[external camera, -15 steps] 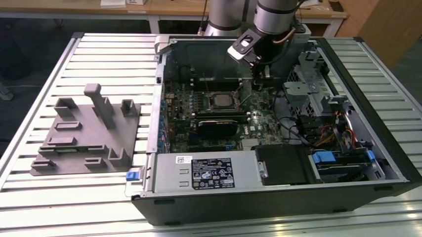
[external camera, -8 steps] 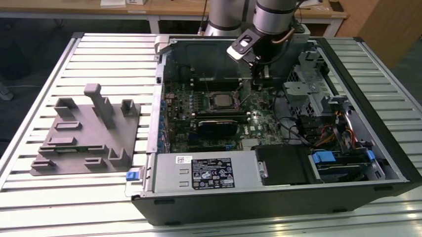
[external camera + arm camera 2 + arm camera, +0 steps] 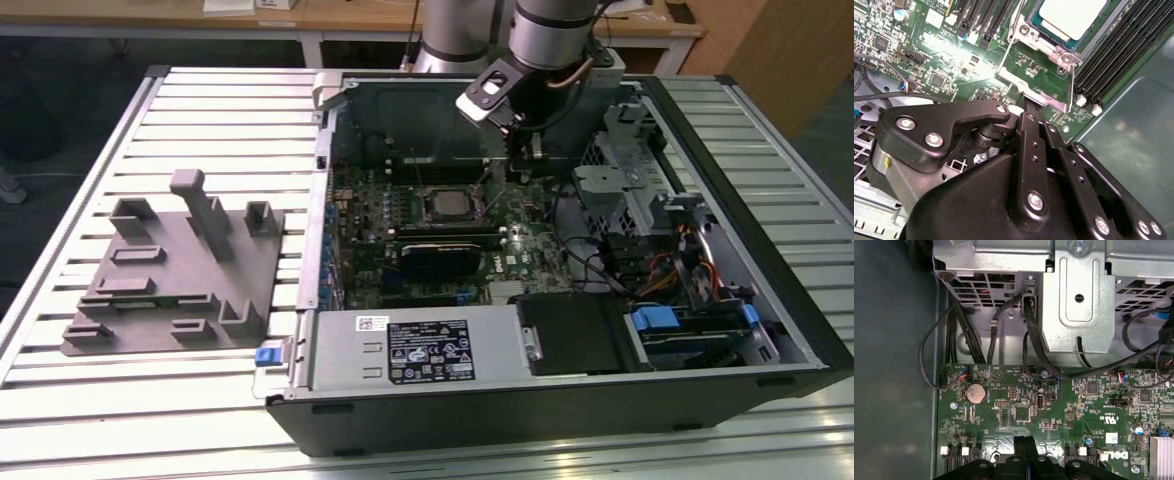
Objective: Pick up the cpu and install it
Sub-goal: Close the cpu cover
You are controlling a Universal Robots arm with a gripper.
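The cpu (image 3: 1073,16) lies flat in the motherboard socket, its pale silver top framed by the metal socket bracket (image 3: 1040,86). In the exterior view the cpu (image 3: 447,207) sits mid-board inside the open computer case (image 3: 747,215). My gripper (image 3: 517,166) hangs over the board just to the exterior view's right of the socket. Its black fingers (image 3: 1030,119) are pressed together with nothing between them, and their tip is at the bracket's edge. In the first wrist view the fingers (image 3: 1021,447) meet in a thin seam above the board.
A grey moulded tray (image 3: 160,300) with upright blocks lies on the slatted table at the exterior view's left. Inside the case are a black card (image 3: 441,257), a power supply (image 3: 414,348), a metal drive cage (image 3: 1076,300) and loose cables (image 3: 1029,335).
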